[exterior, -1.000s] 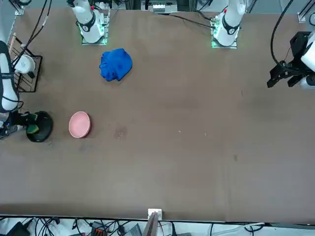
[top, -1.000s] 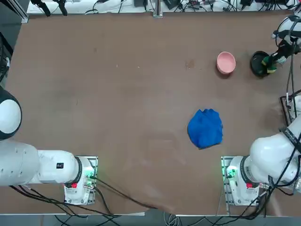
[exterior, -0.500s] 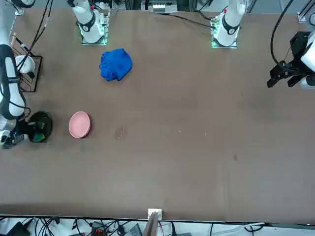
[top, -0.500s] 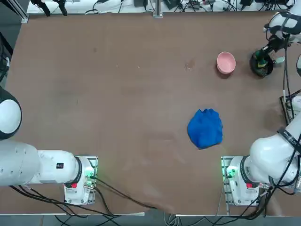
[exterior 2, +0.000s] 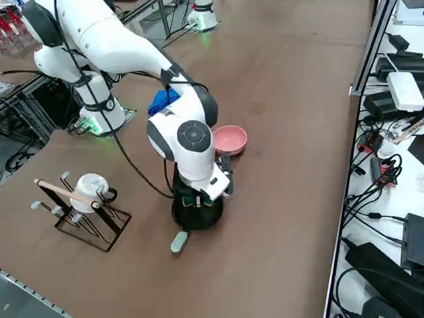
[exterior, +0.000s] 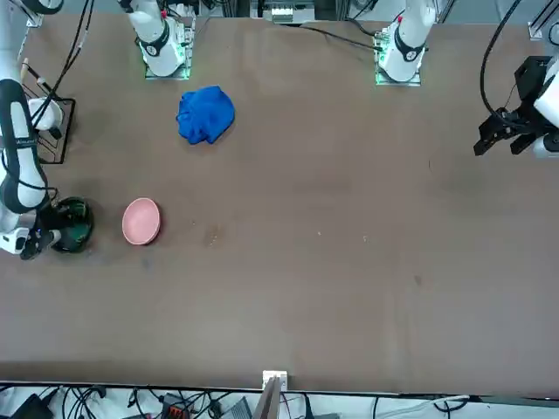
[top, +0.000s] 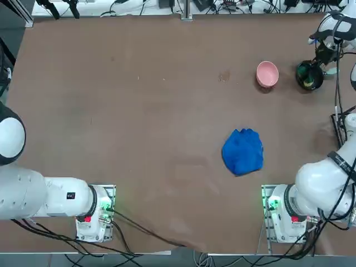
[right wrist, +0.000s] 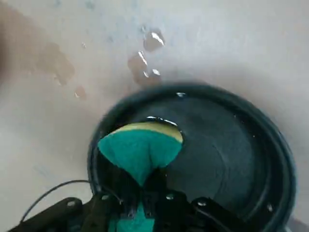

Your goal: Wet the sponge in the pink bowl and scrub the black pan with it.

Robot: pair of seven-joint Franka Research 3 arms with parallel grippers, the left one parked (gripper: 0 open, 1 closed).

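R gripper [right wrist: 145,195] pinching sponge [right wrist: 140,150] inside black pan [right wrist: 231,159]; pink bowl [top: 267,74] just beside pan.

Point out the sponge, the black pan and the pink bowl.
sponge [right wrist: 139,147], right wrist view: on its green face, pinched in the right gripper [right wrist: 145,205].
black pan [right wrist: 227,159], right wrist view: on its wet inner floor.
pink bowl [top: 267,74], top view: on its inside.

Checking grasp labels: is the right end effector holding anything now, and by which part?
Yes. The right end effector pinches the sponge across its middle; one end is inside the black pan.
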